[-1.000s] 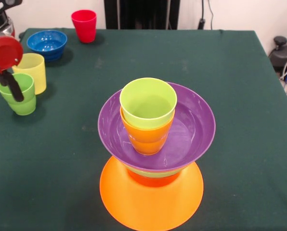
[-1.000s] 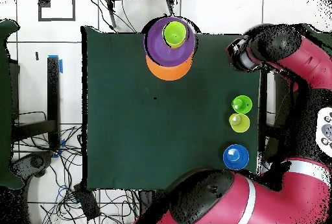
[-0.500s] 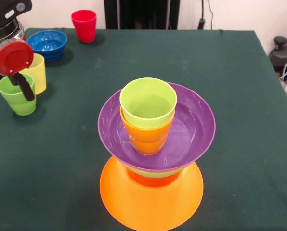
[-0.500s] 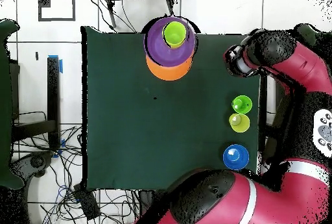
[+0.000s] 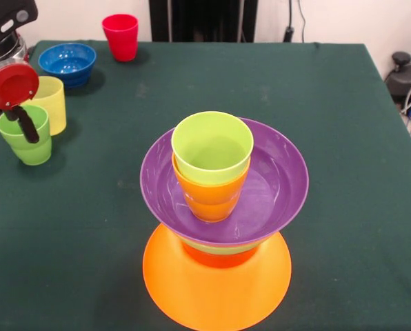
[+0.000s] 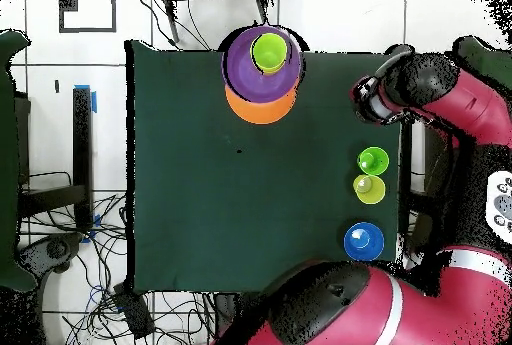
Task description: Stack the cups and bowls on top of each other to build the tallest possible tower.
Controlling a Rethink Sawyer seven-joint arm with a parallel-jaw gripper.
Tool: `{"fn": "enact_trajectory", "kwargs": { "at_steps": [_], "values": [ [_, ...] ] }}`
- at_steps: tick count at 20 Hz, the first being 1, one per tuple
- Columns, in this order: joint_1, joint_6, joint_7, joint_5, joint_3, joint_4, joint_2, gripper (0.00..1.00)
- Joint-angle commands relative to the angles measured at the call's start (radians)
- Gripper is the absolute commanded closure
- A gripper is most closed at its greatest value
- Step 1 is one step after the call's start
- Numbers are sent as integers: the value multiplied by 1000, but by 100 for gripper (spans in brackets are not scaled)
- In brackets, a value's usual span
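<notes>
Claw (image 5: 23, 127) over green cup (image 5: 26, 138), not gripping it, open or closed indiscernible, arm cut off at edge.

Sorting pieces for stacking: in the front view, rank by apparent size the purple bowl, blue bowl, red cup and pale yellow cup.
1. Purple bowl, nearest, though.
2. Blue bowl.
3. Pale yellow cup.
4. Red cup; it stands farther back, so the cups' order is unsure.

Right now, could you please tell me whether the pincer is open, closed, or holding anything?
Pincer: cannot be told whether open or closed; one dark finger hangs in front of the green cup, with no grip visible.
</notes>
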Motion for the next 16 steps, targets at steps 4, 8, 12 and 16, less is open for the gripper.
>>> {"fn": "enact_trajectory", "kwargs": {
  "at_steps": [4,8,12,16],
  "values": [
    [-13,-53,-169,-108,56,99,34,0],
    [-20,-77,-154,-107,67,128,34,0],
    [-22,-95,-143,-105,71,136,45,0],
    [-25,-112,-140,-104,74,140,56,0]
  ]
}}
